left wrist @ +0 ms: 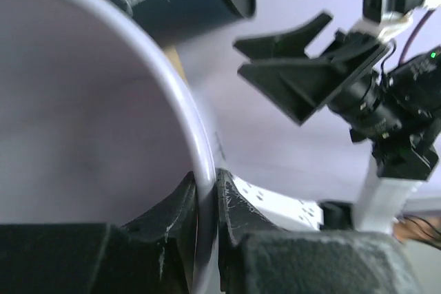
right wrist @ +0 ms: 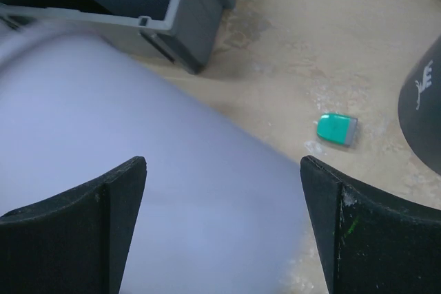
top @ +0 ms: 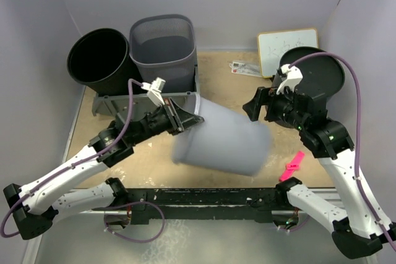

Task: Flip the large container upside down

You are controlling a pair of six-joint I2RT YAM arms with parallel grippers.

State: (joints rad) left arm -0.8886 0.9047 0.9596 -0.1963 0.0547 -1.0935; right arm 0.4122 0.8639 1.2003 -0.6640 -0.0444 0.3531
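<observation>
while my left jaws pinch its rim, the container point(top: 223, 143) lies tipped on its side, blurred, over the middle of the worktop point(top: 226, 81). my right jaws gape empty beside its base. about half turned; mouth-down not yet reached.

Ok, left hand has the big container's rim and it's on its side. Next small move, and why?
Probably roll the left hand so the clamped rim swings down toward the table. The large container lies on its side, mouth facing the left hand, not yet inverted; the right hand hangs open by its base, gripping nothing.
</observation>
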